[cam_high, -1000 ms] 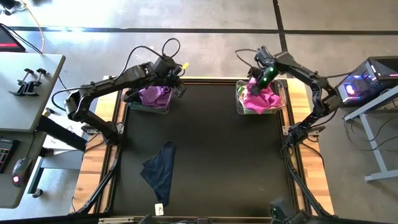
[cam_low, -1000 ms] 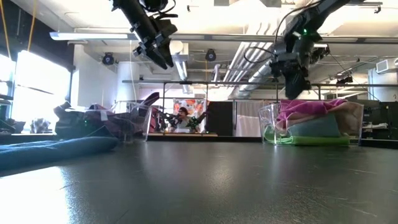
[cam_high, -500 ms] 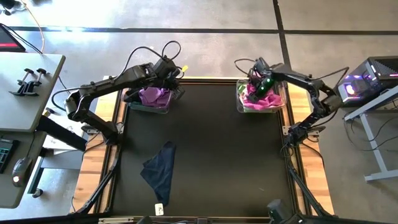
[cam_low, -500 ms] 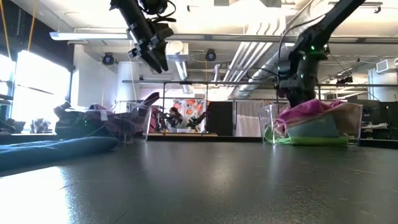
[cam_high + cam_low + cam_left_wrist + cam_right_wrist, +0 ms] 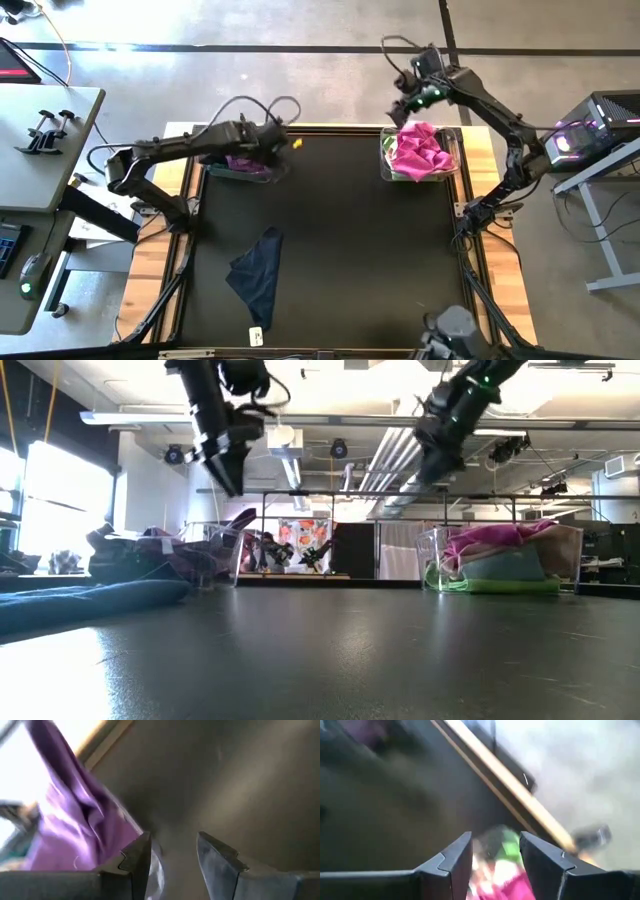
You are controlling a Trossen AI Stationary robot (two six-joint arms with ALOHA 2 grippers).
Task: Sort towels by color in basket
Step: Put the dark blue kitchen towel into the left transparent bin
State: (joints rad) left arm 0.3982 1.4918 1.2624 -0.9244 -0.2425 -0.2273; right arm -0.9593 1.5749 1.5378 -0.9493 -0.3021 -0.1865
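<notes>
A navy towel (image 5: 257, 272) lies spread flat on the black table, toward its near left; it also shows in the low view (image 5: 90, 600). A purple towel (image 5: 247, 160) fills the left clear basket (image 5: 212, 170). A magenta towel (image 5: 420, 150) tops the right clear basket (image 5: 456, 152), lying over teal (image 5: 505, 565) and lime (image 5: 480, 585) ones. My left gripper (image 5: 270, 138) hovers open at the left basket's right side, next to the purple towel (image 5: 80, 835). My right gripper (image 5: 405, 100) hangs open above the right basket's far left corner, over the magenta and lime cloth (image 5: 505, 870).
A small white tag (image 5: 255, 336) lies near the table's near edge. A wooden rim (image 5: 480, 200) frames the black mat. The mat between the two baskets and on the near right is bare. A computer (image 5: 600, 125) stands to the right of the table.
My right gripper dipped down onto the magenta towel in the right basket, then rose and drew back toward the far edge; the towel now lies uncovered on top of the pile. My left gripper shifted slightly toward the table's left and lower, beside the purple towel.
</notes>
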